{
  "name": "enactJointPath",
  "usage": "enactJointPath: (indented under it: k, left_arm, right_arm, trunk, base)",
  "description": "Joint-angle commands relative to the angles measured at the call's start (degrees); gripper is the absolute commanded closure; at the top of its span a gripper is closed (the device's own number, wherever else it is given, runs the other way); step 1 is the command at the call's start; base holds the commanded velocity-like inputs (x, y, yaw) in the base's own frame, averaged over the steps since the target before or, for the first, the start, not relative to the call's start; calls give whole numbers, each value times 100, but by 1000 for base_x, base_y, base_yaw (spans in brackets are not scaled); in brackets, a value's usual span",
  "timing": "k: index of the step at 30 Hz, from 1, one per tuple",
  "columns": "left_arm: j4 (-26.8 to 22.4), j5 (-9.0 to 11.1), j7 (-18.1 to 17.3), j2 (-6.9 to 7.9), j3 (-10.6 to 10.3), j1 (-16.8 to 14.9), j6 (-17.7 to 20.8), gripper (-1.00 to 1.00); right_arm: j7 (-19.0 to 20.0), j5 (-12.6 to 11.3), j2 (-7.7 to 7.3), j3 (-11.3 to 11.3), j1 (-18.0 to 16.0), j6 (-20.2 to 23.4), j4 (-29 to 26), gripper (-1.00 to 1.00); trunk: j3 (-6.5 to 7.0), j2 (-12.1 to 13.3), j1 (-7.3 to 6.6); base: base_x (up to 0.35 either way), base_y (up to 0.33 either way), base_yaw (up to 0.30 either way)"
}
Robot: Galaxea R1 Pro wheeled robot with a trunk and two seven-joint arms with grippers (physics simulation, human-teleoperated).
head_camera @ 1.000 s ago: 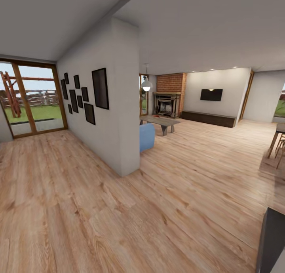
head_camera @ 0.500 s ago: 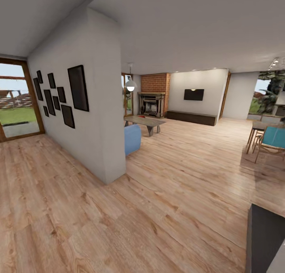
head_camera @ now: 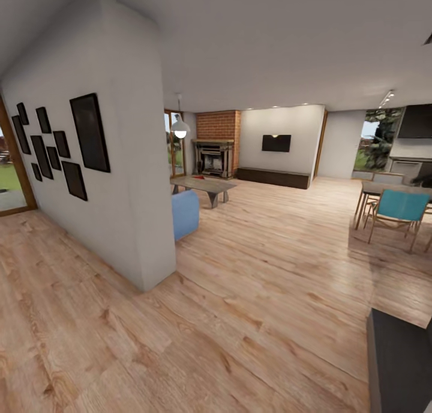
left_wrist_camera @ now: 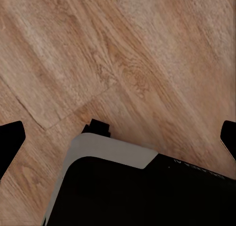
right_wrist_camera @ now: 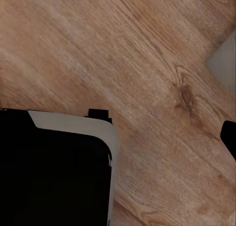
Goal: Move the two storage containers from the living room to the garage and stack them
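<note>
The left tool (left_wrist_camera: 118, 137) hangs released over the plank floor (left_wrist_camera: 147, 48), its 2 fingers (left_wrist_camera: 10, 142) spread wide with nothing between them. It points down beside the robot's black base (left_wrist_camera: 142, 191). The right tool (right_wrist_camera: 118, 137) hangs the same way over the floor. Only 1 finger (right_wrist_camera: 229, 137) stands clear of the dark base (right_wrist_camera: 49, 172), so I cannot tell its state.

From the head view, the living room (head_camera: 264, 179) lies straight ahead, past the end of the white wall (head_camera: 144, 179) and the blue seat (head_camera: 186, 212). The fireplace (head_camera: 215, 155), TV (head_camera: 276, 142) and long dark bench (head_camera: 273, 177) stand at its far side, well apart from both tools.

I cannot make out the 2 containers. A small red patch (head_camera: 200, 175) sits on the low coffee table (head_camera: 207, 185) before the fireplace, too small to name.

The coffee table is slightly left of centre, so by my judgement the left arm is marginally nearer. The drive forward comes first.
</note>
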Motion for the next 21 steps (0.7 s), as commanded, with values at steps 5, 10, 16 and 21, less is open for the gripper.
enactJointPath:
  k: [5, 10, 16, 21]
  left_arm:
    - [1, 29, 11, -1, -23, -4, -14, -100]
    - [1, 29, 11, -1, -23, -4, -14, -100]
    - [1, 29, 11, -1, -23, -4, -7, -100]
    - [1, 29, 11, 6, -23, -4, -5, -100]
  right_arm:
    - [16, -37, 0, 57, -6, -27, 15, -100]
    - [21, -37, -3, 57, -6, -27, 15, -100]
    - [4, -37, 6, 51, -6, -27, 15, -100]
    - [-43, -39, 19, 49, -6, -27, 15, -100]
  trunk:
    - [-8, -4, 4]
    - [-8, -4, 4]
    - [-8, -4, 4]
    - [-8, -4, 4]
  base:
    - [327, 98, -2]
    - [327, 98, 0]
    - [327, 87, -10]
    - [327, 20, -199]
